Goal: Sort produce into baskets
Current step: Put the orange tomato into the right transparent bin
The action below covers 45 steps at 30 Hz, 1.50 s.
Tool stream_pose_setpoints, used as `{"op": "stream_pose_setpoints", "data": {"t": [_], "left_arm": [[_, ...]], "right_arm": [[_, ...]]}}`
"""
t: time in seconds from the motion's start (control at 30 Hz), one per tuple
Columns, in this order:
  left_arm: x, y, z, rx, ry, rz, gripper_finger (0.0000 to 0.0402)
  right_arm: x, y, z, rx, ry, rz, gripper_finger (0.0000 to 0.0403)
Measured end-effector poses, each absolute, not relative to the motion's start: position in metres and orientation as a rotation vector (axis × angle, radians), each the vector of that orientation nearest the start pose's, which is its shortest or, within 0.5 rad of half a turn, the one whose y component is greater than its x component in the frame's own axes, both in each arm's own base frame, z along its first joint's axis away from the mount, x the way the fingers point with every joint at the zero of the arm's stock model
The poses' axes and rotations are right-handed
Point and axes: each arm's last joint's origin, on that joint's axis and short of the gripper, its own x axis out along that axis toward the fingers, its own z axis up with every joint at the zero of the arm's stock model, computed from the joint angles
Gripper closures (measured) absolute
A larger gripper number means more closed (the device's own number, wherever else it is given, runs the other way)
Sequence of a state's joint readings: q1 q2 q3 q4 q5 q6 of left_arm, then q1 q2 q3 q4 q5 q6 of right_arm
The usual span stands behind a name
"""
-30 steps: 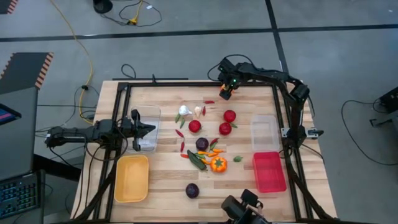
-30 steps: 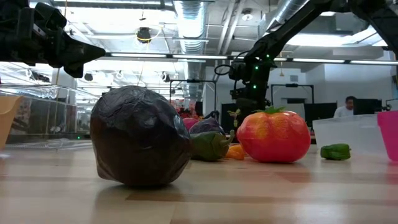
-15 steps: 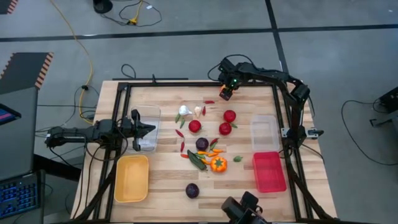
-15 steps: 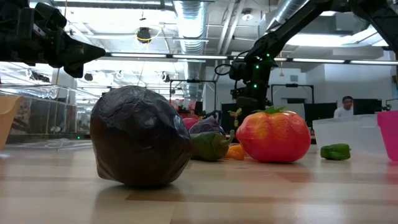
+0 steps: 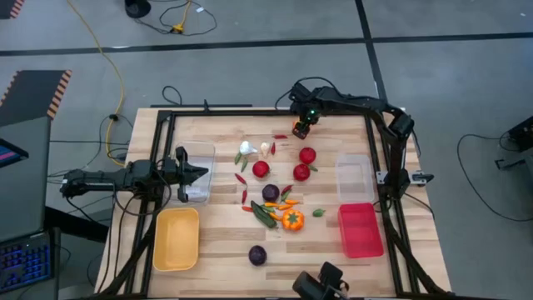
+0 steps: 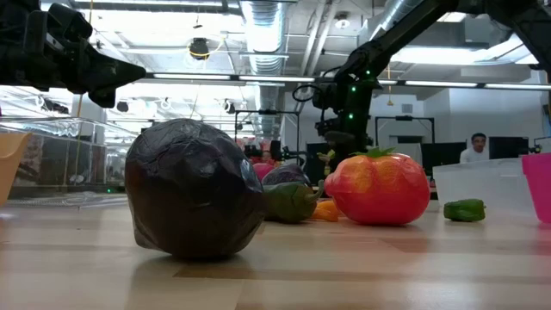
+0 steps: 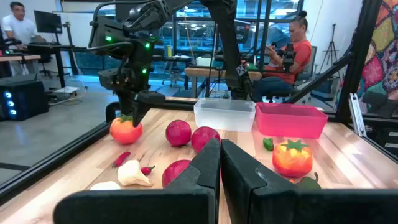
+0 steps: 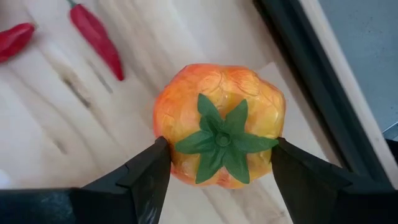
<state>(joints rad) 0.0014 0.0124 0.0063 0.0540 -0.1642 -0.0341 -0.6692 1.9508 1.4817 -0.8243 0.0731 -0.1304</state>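
Observation:
My right gripper [image 5: 301, 129] stands at the table's far edge, pointing steeply down, shut on an orange-red tomato [image 8: 219, 124] with a green star-shaped stalk. From the left wrist view, that tomato [image 7: 125, 130] sits on the wood under the dark gripper. My left gripper [image 7: 220, 155] is shut, level and holds nothing; it hangs over a clear basket [image 5: 198, 171] at the left. Red tomatoes [image 5: 308, 155], garlic [image 5: 247, 148], purple rounds [image 5: 271, 192], an orange pepper [image 5: 292, 220] and chillies lie mid-table. My right gripper pinches the orange-red tomato between its two fingers, one finger [image 8: 149, 171] on each of two opposite sides [image 8: 166, 146] of its round body. The fingers come from above, slanting steeply down. The tomato stands upright, stalk up, its underside [image 7: 125, 139] apparently on the table.
A yellow basket [image 5: 176, 239] lies near left, a red basket [image 5: 361, 230] near right, a second clear basket [image 5: 354, 177] beyond it. The black frame rail [image 8: 323, 99] runs close behind the held tomato. Two red chillies [image 8: 96, 37] lie beside it. People sit in the room behind.
My right gripper has shifted a little toward the table's near side while staying at the far edge. My left arm and the produce mid-table have kept still.

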Motion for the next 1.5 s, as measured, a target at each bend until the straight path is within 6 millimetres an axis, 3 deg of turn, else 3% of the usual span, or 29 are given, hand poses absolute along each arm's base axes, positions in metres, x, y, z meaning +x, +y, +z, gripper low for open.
{"op": "stream_pose_setpoints", "data": {"t": [0.37,0.63,0.9,1.17,1.5], "left_arm": [[0.098,0.005,0.170,-0.038,-0.051,0.165,0.0401],[0.098,0.005,0.170,-0.038,-0.051,0.165,0.0401],[0.098,0.005,0.170,-0.038,-0.051,0.165,0.0401],[0.098,0.005,0.170,-0.038,-0.051,0.165,0.0401],[0.098,0.005,0.170,-0.038,-0.051,0.165,0.0401]], "right_arm": [[0.295,-0.208,0.243,0.294,1.294,-0.536,0.0117],[0.275,-0.153,0.292,0.353,1.298,-0.540,0.0117],[0.254,-0.093,0.325,0.423,1.315,-0.569,0.0117],[0.241,-0.050,0.328,0.410,1.444,-0.703,0.0117],[0.213,-0.025,0.294,0.432,1.539,-0.825,0.0117]]}}
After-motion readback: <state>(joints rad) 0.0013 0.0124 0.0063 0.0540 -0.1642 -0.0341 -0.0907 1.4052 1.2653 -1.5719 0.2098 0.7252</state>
